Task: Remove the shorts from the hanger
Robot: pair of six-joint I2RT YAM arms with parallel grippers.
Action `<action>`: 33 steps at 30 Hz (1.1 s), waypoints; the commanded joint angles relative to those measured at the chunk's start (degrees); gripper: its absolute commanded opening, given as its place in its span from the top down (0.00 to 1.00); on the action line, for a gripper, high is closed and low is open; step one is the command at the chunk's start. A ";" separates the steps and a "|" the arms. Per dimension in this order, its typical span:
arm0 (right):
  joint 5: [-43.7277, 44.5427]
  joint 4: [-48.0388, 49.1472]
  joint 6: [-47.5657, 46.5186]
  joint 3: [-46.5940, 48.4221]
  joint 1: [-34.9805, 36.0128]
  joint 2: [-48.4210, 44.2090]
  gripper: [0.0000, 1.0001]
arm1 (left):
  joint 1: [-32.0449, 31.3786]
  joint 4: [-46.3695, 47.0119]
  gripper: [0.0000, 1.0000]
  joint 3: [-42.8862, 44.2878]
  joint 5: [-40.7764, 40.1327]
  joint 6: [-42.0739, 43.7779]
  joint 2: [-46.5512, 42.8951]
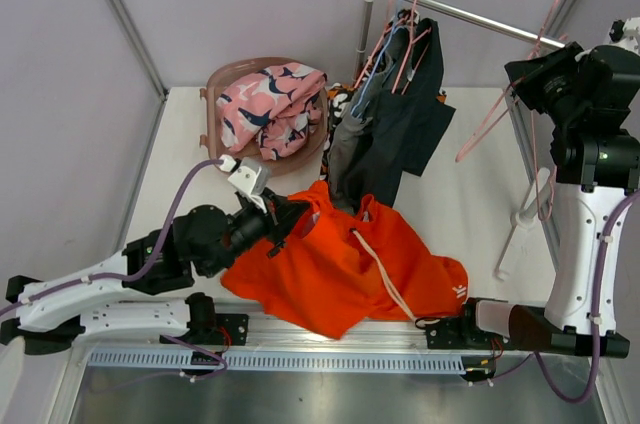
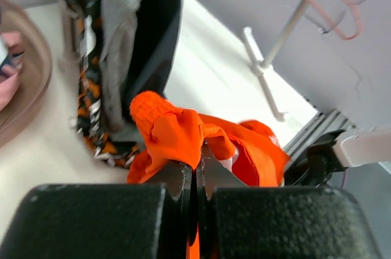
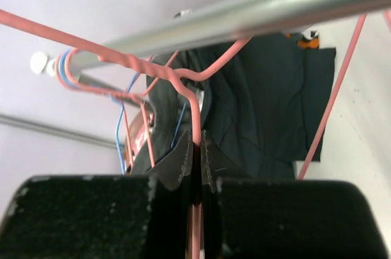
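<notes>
The plain orange shorts (image 1: 340,264) lie crumpled on the table's near middle. My left gripper (image 1: 275,219) is shut on their upper left edge; in the left wrist view my gripper (image 2: 197,170) pinches a fold of orange fabric (image 2: 174,131). The dark charcoal shorts (image 1: 410,114), grey shorts (image 1: 345,159) and blotch-patterned shorts (image 1: 340,104) hang from hangers on the rail (image 1: 470,19). The pink navy-print shorts (image 1: 270,109) lie in a basket (image 1: 225,74). My right gripper (image 1: 515,79) is raised by the rail; in its wrist view it (image 3: 195,149) is shut on a bare pink wire hanger (image 3: 153,69).
The rack's upright and foot (image 1: 520,224) stand at the right of the table. Several pink and blue hangers (image 1: 395,34) cluster at the rail's left end. A blue hanger (image 3: 119,131) shows behind the pink one. Metal channel (image 1: 300,359) runs along the near edge.
</notes>
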 commanded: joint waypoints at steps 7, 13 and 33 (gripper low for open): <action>-9.89 12.00 5.07 -8.35 -4.78 -0.62 1.00 | -0.23 -5.94 1.00 -0.60 -3.59 -3.00 -3.46; -10.69 13.51 6.04 -21.01 -4.86 -6.86 1.00 | -0.23 -7.87 1.00 2.65 -5.79 -0.98 -3.46; -10.95 4.19 -0.99 -18.38 -4.95 -17.14 0.01 | 13.28 -6.74 1.00 40.94 -18.47 29.51 9.96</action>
